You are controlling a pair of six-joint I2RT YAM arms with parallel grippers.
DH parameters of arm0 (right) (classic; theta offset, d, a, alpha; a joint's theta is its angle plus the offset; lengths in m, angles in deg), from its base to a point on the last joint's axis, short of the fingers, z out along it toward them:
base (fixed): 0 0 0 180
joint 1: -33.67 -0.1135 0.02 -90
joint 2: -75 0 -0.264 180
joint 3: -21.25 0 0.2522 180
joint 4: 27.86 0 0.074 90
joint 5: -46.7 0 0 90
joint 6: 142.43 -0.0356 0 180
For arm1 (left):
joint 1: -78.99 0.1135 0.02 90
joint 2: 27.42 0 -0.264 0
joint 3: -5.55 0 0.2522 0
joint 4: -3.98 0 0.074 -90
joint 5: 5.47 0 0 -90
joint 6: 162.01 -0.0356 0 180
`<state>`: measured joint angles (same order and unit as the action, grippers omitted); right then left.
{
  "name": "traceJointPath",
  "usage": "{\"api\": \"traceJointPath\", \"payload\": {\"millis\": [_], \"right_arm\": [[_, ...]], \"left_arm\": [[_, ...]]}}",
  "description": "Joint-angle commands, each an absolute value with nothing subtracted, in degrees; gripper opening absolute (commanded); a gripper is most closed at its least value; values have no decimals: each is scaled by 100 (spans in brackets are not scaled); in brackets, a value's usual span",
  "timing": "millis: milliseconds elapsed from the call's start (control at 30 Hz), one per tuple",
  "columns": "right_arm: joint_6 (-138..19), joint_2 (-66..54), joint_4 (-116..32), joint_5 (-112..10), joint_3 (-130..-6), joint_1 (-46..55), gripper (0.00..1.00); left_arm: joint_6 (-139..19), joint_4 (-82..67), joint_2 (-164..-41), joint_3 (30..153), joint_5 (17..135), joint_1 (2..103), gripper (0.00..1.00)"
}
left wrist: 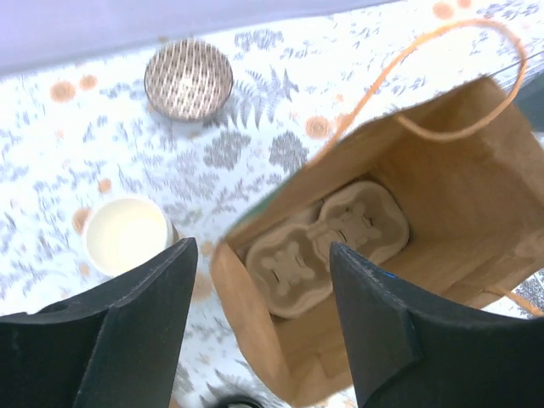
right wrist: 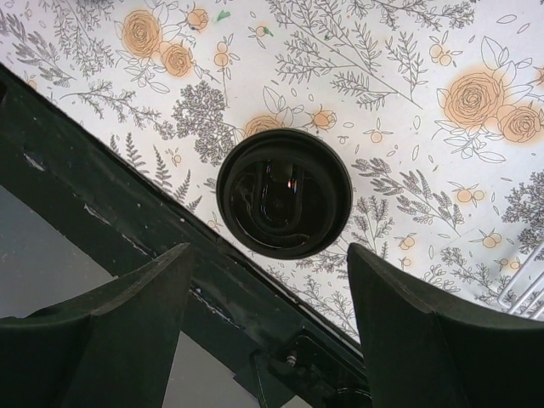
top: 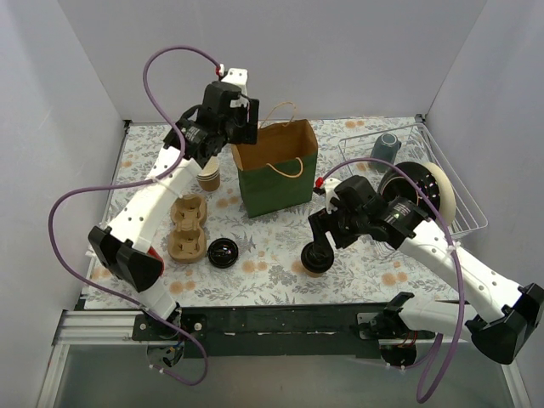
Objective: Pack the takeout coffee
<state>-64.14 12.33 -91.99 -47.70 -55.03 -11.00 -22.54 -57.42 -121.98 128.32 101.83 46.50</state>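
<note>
The left end effector (left wrist: 259, 327) is hovering wide apart over the green paper bag (top: 276, 170), gripping nothing. One cup carrier (left wrist: 323, 246) is lying inside the bag; another one (top: 187, 228) is lying on the table (top: 263, 255). The right end effector (right wrist: 268, 340) is also standing wide, above the takeout coffee (top: 314, 259) at the near middle, not touching it. One spare black lid (top: 223, 252) is lying to its left.

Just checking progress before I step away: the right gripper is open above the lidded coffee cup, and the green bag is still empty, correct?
Not quite. The right gripper is open above the coffee cup, but the green bag is not empty: the left wrist view shows a cardboard cup carrier lying inside.
</note>
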Motion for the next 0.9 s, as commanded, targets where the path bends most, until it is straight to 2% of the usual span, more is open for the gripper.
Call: {"api": "traceJointPath", "payload": {"millis": [0,167,333,433,667,867], "right_arm": [[-6122,1471,-9208,-5041,-5597,-1125,80],[-6070,1629,-8988,-5191,-5438,-1125,81],[-5868,1542,-9128,-5165,-5517,-1125,82],[-5832,1497,-9146,-5182,-5544,-1125,82],[-5753,1436,-9058,-5209,-5517,-1125,82],[-5744,1418,-9031,-5226,-5535,-1125,82]], "left_arm": [[-3228,-5662,-12584,13646,9395,5322,61],[-3754,-4655,-12357,12700,8033,5534,59],[-4423,-4441,-12313,12321,6969,5561,64],[-4450,-4090,-12269,12223,6818,5578,67],[-4845,-4606,-12734,13031,6818,5666,66],[-5398,-4976,-12594,12751,6449,5789,65]]}}
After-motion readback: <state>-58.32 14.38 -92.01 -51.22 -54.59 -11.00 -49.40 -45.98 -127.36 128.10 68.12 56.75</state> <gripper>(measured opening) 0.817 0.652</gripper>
